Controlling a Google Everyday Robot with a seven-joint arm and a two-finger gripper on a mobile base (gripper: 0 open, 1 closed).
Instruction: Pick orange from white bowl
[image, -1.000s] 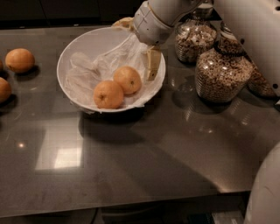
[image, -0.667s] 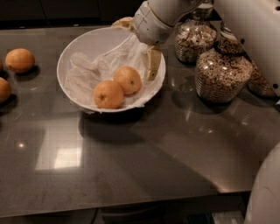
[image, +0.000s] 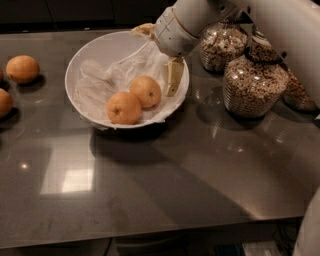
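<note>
The white bowl (image: 85, 55), lined with crinkled plastic, stands at the back left of the dark counter. Two oranges lie in its near right part, touching each other. The slightly paler orange (image: 146, 91) is behind, and a deeper-orange one (image: 123, 108) is in front of it. My gripper (image: 159, 54) hangs over the bowl's right rim, open and empty. One tan finger (image: 173, 76) reaches down inside the bowl just right of the paler orange. The other finger (image: 144, 29) is at the bowl's far rim.
Three more oranges (image: 22, 68) (image: 4, 102) lie on the counter at the left edge. Glass jars of cereal (image: 254, 82) (image: 223, 44) stand close to the right of the bowl. My white arm (image: 280, 30) crosses the top right.
</note>
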